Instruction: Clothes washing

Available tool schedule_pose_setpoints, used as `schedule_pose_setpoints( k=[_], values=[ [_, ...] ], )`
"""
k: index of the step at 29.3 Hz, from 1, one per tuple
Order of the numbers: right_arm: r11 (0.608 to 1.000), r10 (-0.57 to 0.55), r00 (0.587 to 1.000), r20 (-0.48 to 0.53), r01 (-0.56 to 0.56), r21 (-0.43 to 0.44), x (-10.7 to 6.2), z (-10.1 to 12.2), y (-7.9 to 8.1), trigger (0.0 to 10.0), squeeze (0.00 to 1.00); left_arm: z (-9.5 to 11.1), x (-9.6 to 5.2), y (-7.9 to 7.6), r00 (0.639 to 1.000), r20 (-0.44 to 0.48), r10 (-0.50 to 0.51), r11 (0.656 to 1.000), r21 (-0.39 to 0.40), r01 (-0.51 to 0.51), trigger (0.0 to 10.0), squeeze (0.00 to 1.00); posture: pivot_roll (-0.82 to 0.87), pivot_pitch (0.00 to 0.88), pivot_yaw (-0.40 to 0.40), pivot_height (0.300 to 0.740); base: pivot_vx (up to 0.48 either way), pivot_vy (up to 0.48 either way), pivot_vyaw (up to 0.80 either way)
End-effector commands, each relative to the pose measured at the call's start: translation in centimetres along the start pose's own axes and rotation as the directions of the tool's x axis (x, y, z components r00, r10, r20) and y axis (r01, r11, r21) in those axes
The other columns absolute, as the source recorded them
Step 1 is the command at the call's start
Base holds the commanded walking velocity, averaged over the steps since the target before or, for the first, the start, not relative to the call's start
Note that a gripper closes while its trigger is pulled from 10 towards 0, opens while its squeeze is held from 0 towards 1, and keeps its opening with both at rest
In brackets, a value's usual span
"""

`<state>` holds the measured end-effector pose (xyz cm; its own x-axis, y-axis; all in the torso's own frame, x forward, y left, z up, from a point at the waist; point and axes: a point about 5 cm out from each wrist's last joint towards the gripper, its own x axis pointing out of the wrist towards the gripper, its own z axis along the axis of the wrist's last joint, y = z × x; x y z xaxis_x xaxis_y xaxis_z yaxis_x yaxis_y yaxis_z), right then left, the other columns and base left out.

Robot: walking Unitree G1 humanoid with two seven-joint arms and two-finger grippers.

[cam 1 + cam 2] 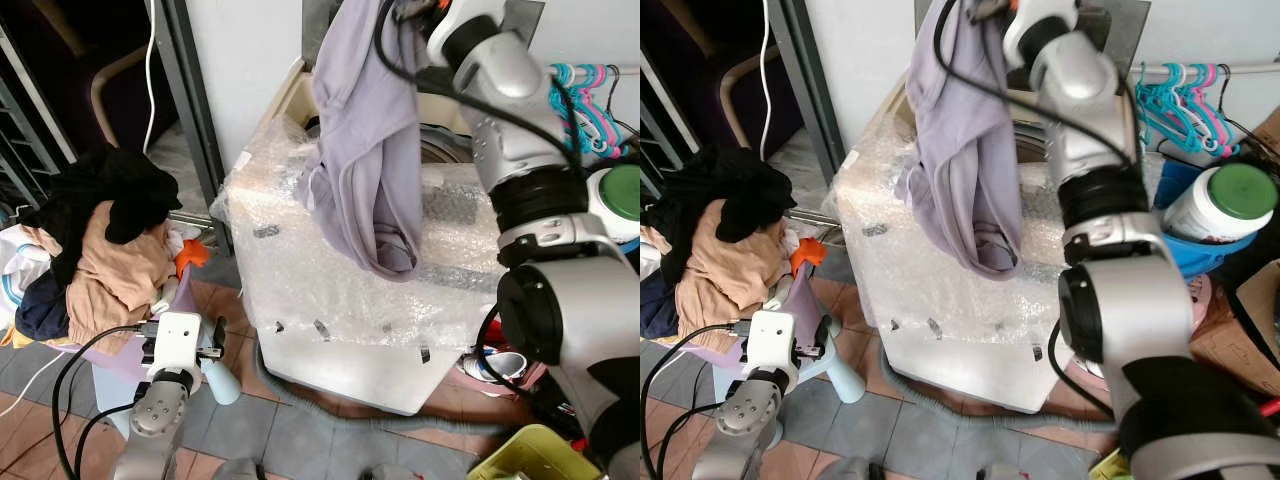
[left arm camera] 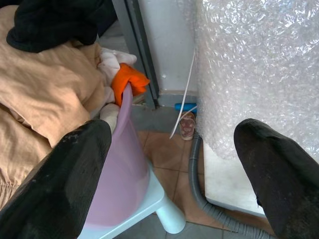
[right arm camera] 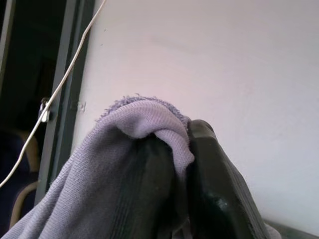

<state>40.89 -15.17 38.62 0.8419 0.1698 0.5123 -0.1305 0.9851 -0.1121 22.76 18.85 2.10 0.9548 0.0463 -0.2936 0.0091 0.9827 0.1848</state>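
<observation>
1. Lilac garment point(image 1: 365, 150), soft, light and floppy, dangles above the bubble-wrapped washing machine point(image 1: 340, 290).
2. Right end effector point(image 3: 174, 149) is clamped on its bunched top edge, a sound hold.
3. Left end effector point(image 2: 169, 179) hangs spread apart beside the machine.

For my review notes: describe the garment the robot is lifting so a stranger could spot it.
Find the bubble-wrapped washing machine by the white wall. Above it the right gripper holds up a lilac garment. It hangs alone, unlike the black and tan clothes heaped in the laundry basket.
</observation>
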Motion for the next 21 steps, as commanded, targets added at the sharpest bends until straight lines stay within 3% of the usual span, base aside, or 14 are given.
schedule_pose_setpoints(
  k=[1,3,7,9,11,12,13,14,15,17,18,21],
  values=[
    [0.992,-0.118,0.993,-0.016,0.119,0.041,0.0,0.1,-1.9,10.0,0.0,0.0,0.1,0.3,1.0,0.005,0.016,1.0,0.017,-0.016,10.0,0.0,0.0,0.0,-0.004,0.74,0.0,0.0,0.0],
    [0.975,-0.221,0.975,-0.004,0.221,-0.005,-0.1,0.8,-4.0,10.0,0.0,0.2,0.2,0.3,0.999,0.021,0.029,0.999,0.034,-0.03,10.0,0.0,0.0,0.0,-0.01,0.74,0.0,0.0,0.0],
    [0.959,-0.278,0.96,-0.02,0.277,-0.053,-0.6,0.3,-5.2,10.0,0.0,0.6,0.2,0.3,0.998,0.044,0.039,0.997,0.06,-0.042,10.0,0.0,0.0,0.0,-0.011,0.74,0.0,0.0,0.0],
    [0.964,-0.26,0.963,-0.068,0.255,-0.069,-1.1,-1.3,-5.1,10.0,0.0,1.0,0.3,0.2,0.997,0.066,0.049,0.996,0.075,-0.054,10.0,0.0,0.0,0.0,-0.013,0.74,0.0,0.0,0.0],
    [0.978,-0.193,0.965,-0.175,0.175,-0.113,-2.3,-4.8,-4.1,10.0,0.0,1.7,0.4,-0.2,0.995,0.096,0.034,0.996,0.084,-0.042,10.0,0.0,0.0,0.0,-0.009,0.74,0.0,0.0,0.0],
    [0.988,-0.12,0.954,-0.276,0.088,-0.124,-3.7,-7.8,-3.1,10.0,0.0,2.2,0.6,-0.6,0.994,0.111,0.019,0.996,0.088,-0.028,10.0,0.0,0.0,0.0,-0.006,0.74,0.0,0.0,0.0],
    [0.988,-0.12,0.954,-0.276,0.088,-0.124,-3.7,-7.8,-3.1,10.0,0.0,2.2,0.6,-0.6,0.994,0.111,0.019,0.996,0.088,-0.028,10.0,0.0,0.0,0.0,-0.006,0.74,0.0,0.0,0.0],
    [0.997,-0.04,0.944,-0.329,0.014,-0.082,-5.0,-9.9,-2.2,10.0,0.0,2.5,0.7,-0.9,0.993,0.12,0.008,0.996,0.084,-0.018,10.0,0.0,-0.01,0.0,0.005,0.74,0.0,0.0,0.0],
    [0.997,-0.012,0.941,-0.338,-0.012,-0.07,-5.5,-10.6,-1.9,10.0,0.51,2.7,0.8,-1.0,0.992,0.124,0.003,0.997,0.081,-0.013,10.0,0.0,-0.02,0.0,0.008,0.74,0.0,0.0,0.0],
    [0.996,0.057,0.931,-0.36,-0.079,-0.048,-6.6,-11.8,-1.4,10.0,1.0,2.8,0.9,-1.2,0.992,0.128,-0.008,0.997,0.08,-0.003,10.0,0.0,-0.03,0.0,0.022,0.74,0.0,0.0,0.0],
    [0.987,0.144,0.92,-0.364,-0.162,-0.018,-7.4,-12.5,-0.9,10.0,1.0,2.9,1.0,-1.4,0.992,0.127,-0.021,0.996,0.087,0.01,10.0,0.0,-0.04,0.0,0.031,0.74,0.0,0.0,0.0],
    [0.976,0.187,0.914,-0.36,-0.213,-0.034,-7.9,-12.6,-0.9,10.0,1.0,3.0,1.1,-1.5,0.991,0.129,-0.029,0.996,0.09,0.017,10.0,0.0,-0.05,0.0,0.036,0.74,0.0,0.0,0.0]
  ],
)
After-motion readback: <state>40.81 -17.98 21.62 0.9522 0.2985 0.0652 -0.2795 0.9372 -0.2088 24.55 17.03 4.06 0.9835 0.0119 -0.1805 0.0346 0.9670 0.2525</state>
